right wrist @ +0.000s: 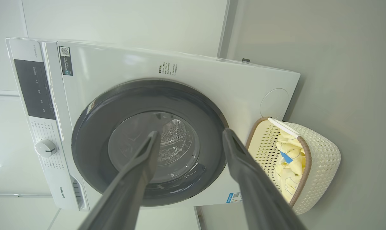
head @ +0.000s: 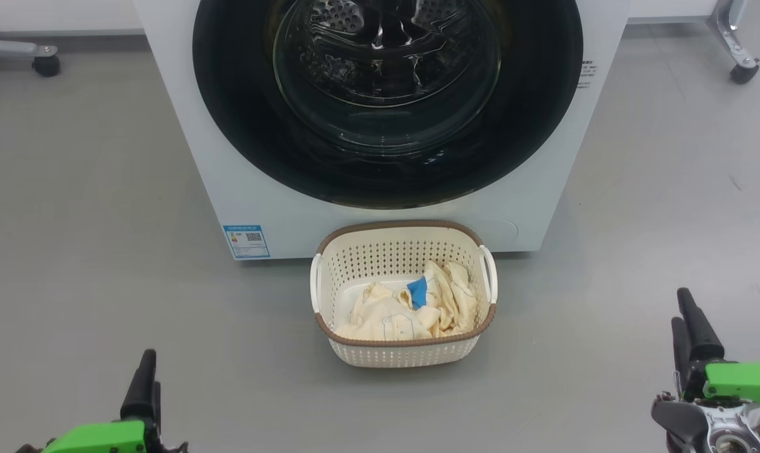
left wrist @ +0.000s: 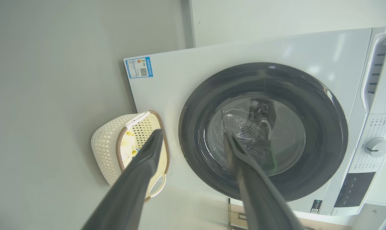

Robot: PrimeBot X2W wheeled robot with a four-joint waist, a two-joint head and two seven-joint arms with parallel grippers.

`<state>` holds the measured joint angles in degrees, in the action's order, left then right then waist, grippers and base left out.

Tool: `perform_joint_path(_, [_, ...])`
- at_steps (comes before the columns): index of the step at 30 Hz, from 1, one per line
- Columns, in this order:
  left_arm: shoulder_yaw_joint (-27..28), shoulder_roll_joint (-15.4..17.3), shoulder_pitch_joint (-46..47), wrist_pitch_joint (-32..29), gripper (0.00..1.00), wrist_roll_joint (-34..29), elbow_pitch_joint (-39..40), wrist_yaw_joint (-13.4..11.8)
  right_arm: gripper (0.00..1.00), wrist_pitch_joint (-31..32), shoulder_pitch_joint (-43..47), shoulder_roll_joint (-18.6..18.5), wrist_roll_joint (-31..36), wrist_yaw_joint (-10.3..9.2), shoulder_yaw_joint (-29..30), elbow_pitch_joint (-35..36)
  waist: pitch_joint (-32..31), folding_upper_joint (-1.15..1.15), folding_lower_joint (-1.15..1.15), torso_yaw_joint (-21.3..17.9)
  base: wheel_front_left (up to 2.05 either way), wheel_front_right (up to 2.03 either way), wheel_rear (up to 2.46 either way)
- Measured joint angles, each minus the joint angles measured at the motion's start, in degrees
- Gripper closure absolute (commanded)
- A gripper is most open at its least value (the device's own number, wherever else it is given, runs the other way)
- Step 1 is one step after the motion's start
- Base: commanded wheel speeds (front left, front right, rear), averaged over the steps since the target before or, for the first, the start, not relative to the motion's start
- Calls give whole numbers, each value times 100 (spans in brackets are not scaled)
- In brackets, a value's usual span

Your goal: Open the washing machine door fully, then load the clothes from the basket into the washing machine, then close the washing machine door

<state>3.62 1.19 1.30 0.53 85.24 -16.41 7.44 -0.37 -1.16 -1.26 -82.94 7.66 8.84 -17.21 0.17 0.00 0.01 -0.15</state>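
The white washing machine [head: 185, 126] stands straight ahead. Its door [head: 241, 126], a glossy black rim around a clear glass bowl, sits flush against the front. On the floor right before it is the cream basket [head: 386, 258], and the pale yellow clothes [head: 386, 318] with a blue patch lie inside. My left gripper [head: 148, 365] is low at the left, well short of the basket. My right gripper [head: 682, 308] is low at the right. The wrist views show the left gripper [left wrist: 193, 132] and the right gripper [right wrist: 190, 131] open, holding nothing.
A blue label sticker [head: 246, 241] marks the machine's lower left front. Wheeled frame legs stand at the back left [head: 45, 65] and back right [head: 743, 72]. Grey floor [head: 103, 283] spreads on both sides of the basket. A control dial [left wrist: 376, 147] sits on the machine's panel.
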Motion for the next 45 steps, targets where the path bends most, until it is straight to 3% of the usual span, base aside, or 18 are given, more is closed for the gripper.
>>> perform_joint_path(12, [159, 4, 129, 207, 0, -676, 411, 0, 0, -214, -193, 0, 548, 0, 60, 333, 9, 0, 0, -4, 0, 0, 0])
perform_joint_path(22, [175, 4, 192, 386, 0, -1466, 758, -83, 0, -386, -285, -1, 1475, 0, 14, 648, 19, 0, 0, 4, 0, 0, 0])
perform_joint_path(45, [-230, 21, 221, 754, 0, -3887, 1478, -398, 0, -772, -413, -4, 3717, 0, -71, 1106, 97, 0, -1, 9, 0, 0, 0])
